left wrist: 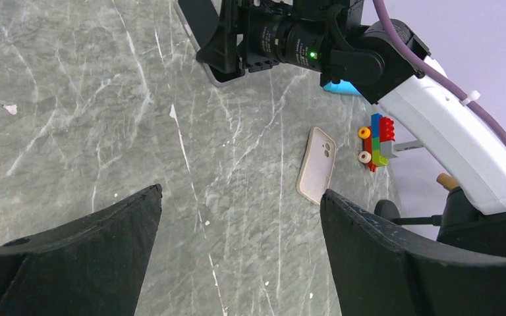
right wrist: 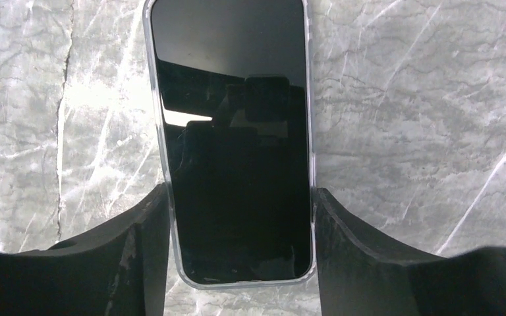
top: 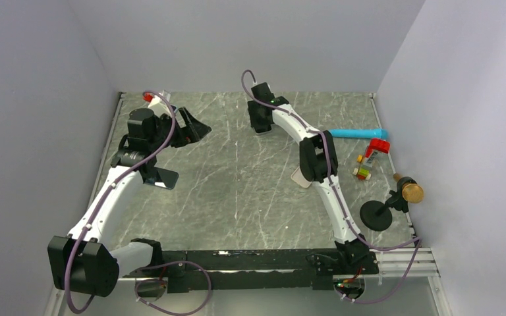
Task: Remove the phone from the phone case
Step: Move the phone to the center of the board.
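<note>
A phone (right wrist: 230,131) with a black screen sits in a clear case (right wrist: 311,164), face up on the grey marbled table. My right gripper (right wrist: 242,191) is closed on its lower end, one finger pressed to each long side of the case. It is at the far middle of the table in the top view (top: 261,124). My left gripper (left wrist: 240,191) is open and empty above bare table at the far left (top: 194,128), facing the right gripper. A beige phone case (left wrist: 317,164) lies back up, partly under the right arm (top: 299,176).
A black flat slab (top: 161,176) lies under the left arm. At the right are a blue tube (top: 356,133), coloured toy bricks (top: 371,157) and a brass-headed piece on a black stand (top: 395,201). A red-and-white item (top: 153,97) sits in the back left corner. Walls enclose the table.
</note>
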`<action>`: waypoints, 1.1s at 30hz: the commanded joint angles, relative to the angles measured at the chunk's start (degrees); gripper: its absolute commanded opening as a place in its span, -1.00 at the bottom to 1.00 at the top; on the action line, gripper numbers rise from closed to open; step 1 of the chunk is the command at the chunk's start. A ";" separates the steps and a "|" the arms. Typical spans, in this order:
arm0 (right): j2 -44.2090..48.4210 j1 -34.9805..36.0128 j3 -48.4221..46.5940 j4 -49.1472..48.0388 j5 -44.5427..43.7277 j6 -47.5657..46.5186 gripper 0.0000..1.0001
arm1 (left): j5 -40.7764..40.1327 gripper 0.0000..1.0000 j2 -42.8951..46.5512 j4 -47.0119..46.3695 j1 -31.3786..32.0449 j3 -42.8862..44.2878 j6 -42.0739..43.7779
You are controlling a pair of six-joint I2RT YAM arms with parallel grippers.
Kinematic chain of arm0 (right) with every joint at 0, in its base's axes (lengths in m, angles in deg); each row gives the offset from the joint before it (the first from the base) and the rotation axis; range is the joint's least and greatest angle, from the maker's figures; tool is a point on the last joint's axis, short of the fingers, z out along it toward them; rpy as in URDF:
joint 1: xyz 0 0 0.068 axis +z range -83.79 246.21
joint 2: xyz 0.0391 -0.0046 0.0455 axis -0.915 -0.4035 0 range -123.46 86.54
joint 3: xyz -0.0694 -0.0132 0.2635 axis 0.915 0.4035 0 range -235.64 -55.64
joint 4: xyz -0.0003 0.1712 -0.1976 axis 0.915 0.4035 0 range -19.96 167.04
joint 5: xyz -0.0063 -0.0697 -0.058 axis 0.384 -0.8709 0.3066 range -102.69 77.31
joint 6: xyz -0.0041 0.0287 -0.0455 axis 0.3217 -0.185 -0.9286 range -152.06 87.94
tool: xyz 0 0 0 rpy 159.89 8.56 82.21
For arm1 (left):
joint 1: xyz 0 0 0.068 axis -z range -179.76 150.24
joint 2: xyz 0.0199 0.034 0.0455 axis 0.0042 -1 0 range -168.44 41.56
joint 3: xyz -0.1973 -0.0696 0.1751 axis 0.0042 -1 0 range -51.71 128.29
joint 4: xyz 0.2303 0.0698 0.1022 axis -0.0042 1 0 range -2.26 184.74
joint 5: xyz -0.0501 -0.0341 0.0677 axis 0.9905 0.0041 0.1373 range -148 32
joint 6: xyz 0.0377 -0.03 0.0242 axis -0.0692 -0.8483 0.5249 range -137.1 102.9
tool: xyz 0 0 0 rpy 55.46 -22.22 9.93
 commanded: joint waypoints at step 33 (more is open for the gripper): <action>18.06 8.16 36.04 4.21 -4.41 9.99 0.64 | 3.64 0.83 -0.93 -5.31 -0.77 -2.22 -0.69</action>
